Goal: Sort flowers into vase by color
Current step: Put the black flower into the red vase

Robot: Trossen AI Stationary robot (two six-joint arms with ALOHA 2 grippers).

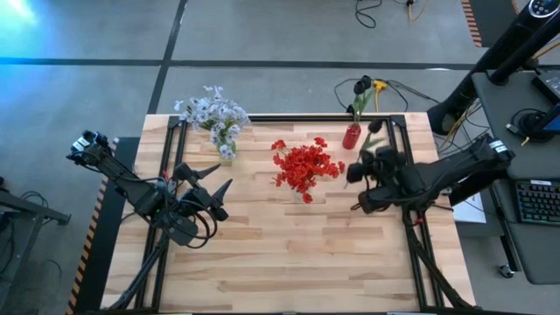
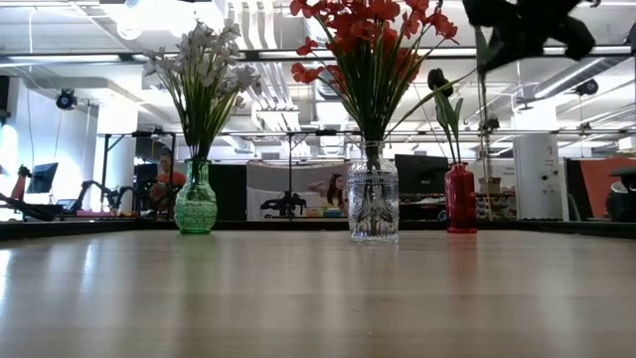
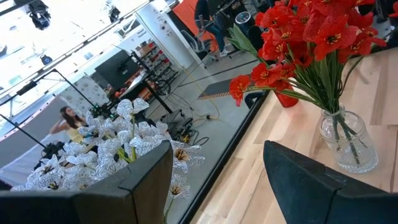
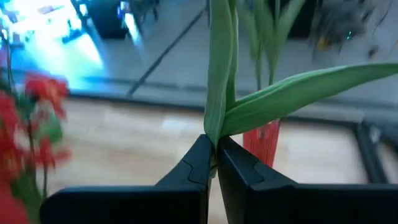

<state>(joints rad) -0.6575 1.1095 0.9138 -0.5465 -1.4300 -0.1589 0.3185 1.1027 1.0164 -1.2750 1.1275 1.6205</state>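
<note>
Right wrist view gives us the right gripper [image 4: 213, 163] with its two dark fingers pinched on a thin green stem with long leaves [image 4: 219, 81], near the small red vase [image 4: 264, 144]. From above we see the left gripper [image 1: 215, 179] with fingers spread and empty, near the white flowers in the green glass vase [image 1: 213, 115] and left of the red flowers in the clear glass vase [image 1: 304, 167].

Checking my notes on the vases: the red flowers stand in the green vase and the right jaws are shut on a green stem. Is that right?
Not quite. The red flowers stand in the clear glass vase, as the low view shows; the green vase holds the white ones. The right gripper does have its jaws shut on a green stem.
</note>
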